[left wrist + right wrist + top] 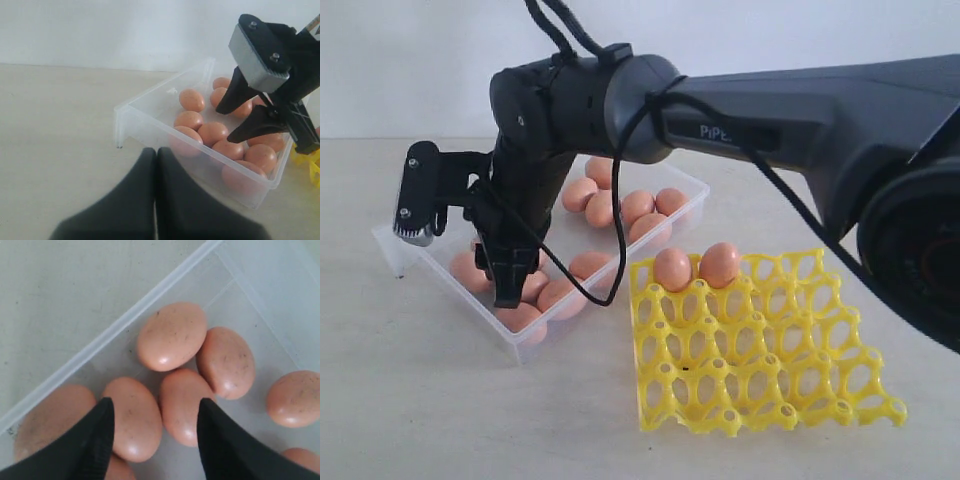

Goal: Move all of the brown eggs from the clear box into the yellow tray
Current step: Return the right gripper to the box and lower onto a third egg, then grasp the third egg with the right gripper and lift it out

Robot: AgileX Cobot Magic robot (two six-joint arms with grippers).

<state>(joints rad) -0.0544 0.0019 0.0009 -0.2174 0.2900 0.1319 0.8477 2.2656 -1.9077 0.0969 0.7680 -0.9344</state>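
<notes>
Two brown eggs (672, 268) sit in the yellow tray (715, 424); the rest lie in the clear box (145, 120). Right gripper (155, 412) hangs over them, jaws apart — pick step judged in hand. Next move calls for descending astride one egg and closing gently. Left gripper (156, 155), fingers together, idles beside the box.
</notes>
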